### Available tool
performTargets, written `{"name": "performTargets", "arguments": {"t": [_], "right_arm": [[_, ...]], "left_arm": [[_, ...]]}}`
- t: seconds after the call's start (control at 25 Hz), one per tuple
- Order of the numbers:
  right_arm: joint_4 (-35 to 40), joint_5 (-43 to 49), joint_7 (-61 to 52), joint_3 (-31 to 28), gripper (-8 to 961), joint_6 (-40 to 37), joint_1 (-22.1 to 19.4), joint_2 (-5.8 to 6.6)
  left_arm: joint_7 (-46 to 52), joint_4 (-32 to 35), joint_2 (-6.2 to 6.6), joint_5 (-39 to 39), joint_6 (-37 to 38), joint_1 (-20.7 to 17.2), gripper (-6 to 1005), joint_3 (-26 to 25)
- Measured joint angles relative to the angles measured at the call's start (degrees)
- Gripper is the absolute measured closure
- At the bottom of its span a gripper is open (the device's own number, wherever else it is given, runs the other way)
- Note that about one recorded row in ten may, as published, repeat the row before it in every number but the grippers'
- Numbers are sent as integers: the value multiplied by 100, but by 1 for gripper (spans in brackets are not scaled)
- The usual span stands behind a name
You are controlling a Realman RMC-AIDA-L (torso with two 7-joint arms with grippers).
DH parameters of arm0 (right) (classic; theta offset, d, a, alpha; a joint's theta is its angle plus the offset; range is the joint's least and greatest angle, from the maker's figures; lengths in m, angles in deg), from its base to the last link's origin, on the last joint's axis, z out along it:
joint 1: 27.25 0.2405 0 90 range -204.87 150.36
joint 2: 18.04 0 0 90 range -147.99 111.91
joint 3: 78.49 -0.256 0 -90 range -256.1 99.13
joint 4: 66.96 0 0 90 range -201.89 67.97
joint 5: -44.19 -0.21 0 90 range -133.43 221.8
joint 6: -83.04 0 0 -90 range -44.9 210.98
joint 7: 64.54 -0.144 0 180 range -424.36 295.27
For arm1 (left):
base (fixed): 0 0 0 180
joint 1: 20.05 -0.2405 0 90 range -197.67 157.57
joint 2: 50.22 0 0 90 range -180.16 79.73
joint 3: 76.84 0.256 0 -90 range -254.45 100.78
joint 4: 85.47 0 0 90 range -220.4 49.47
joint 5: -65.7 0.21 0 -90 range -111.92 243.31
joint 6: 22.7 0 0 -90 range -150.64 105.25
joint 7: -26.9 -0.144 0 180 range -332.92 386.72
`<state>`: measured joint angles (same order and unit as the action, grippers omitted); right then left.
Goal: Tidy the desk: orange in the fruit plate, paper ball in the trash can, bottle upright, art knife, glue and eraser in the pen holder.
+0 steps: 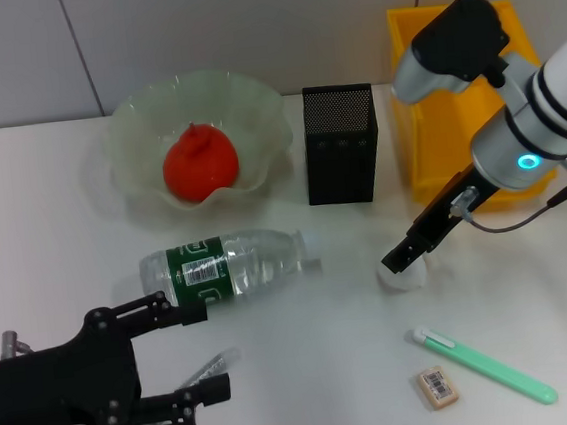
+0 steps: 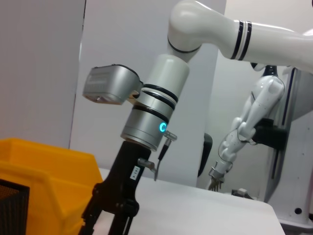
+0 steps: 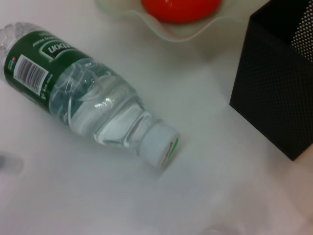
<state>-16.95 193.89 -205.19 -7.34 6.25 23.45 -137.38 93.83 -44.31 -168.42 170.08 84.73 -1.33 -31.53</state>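
White paper ball (image 1: 403,273) is touched by the right gripper (image 1: 404,258) near the desk's (image 1: 309,371) middle; grip state cannot be told.

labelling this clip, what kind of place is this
Probably a robot lab staged as a desk: a white table with a mesh pen holder, a yellow bin, and another robot arm standing behind.
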Motion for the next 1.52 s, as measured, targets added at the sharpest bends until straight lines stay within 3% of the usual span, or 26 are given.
{"name": "performTargets", "arguments": {"t": [0.48,1.0,1.32,1.52], "right_arm": [[-723,41,-116,102,166,205,445,-1],[-844,157,-398,413,167,339,487,-1],[-700,158,-407,410,320,265,462,-1],[506,176,-598,328,422,-540,114,24]], "left_arm": [[-17,-110,-3,145,-20,21,196,135],[-22,-109,-4,153,-143,17,196,128],[-59,-169,-3,153,-150,-32,195,127],[-84,-178,5,152,-124,-41,195,121]]}}
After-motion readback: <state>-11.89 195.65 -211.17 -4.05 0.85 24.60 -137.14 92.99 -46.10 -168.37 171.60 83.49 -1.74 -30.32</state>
